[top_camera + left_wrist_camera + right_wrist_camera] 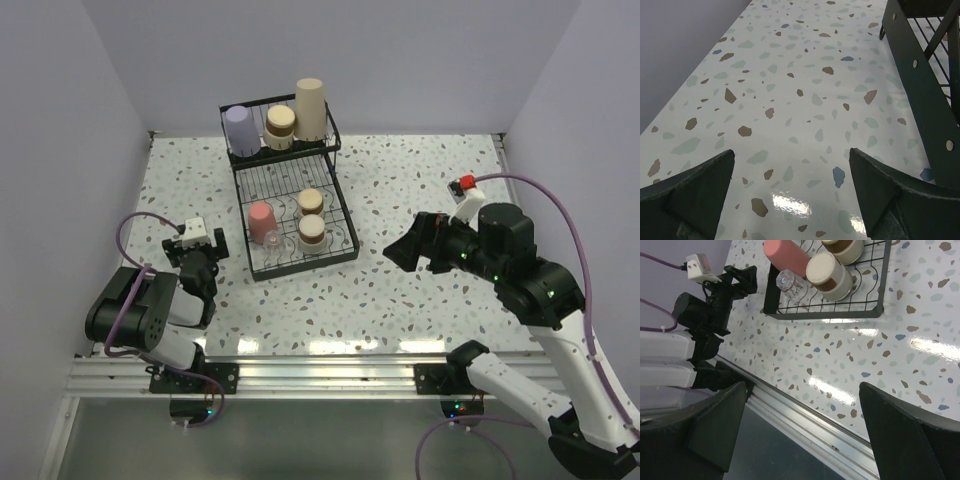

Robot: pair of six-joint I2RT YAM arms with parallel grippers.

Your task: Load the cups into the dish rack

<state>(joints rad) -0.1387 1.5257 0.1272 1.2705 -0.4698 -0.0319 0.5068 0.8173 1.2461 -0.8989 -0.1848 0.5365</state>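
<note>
Since every cup in view stood inside the dish rack [240, 205], none loose on the tabletop [420, 180], the loading was judged complete or nearly so, and the relation that mattered was rack to gripper.

**Top view.** The upper basket [262, 101] held the lavender cup [240, 130], one tan-and-metallic cup [280, 125] and the tall beige cup [310, 108]. The lower tray [352, 235], its long axis running from 12 to 6 o'clock, held the red-pink cup [262, 222], the clear glass [790, 282] just beside it, and two tan-and-metallic cups [311, 217].

**Left arm.** The left gripper [791, 152] was spread wide and empty over bare speckled tabletop. The rack lay at about 2 o'clock from it, near but apart. In the left wrist view the rack's frame crossed the right edge.

**Right arm.** The right gripper [802, 385] was likewise parted and held nothing. The rack lay at about 10 o'clock from it, well apart. In the right wrist view the tray's near end sat at 12 o'clock.

**Judgement.** The left arm was the nearer, so any further move near the rack would fall to it. A withdrawal would need to stay clear of the tray's left wall.
</note>
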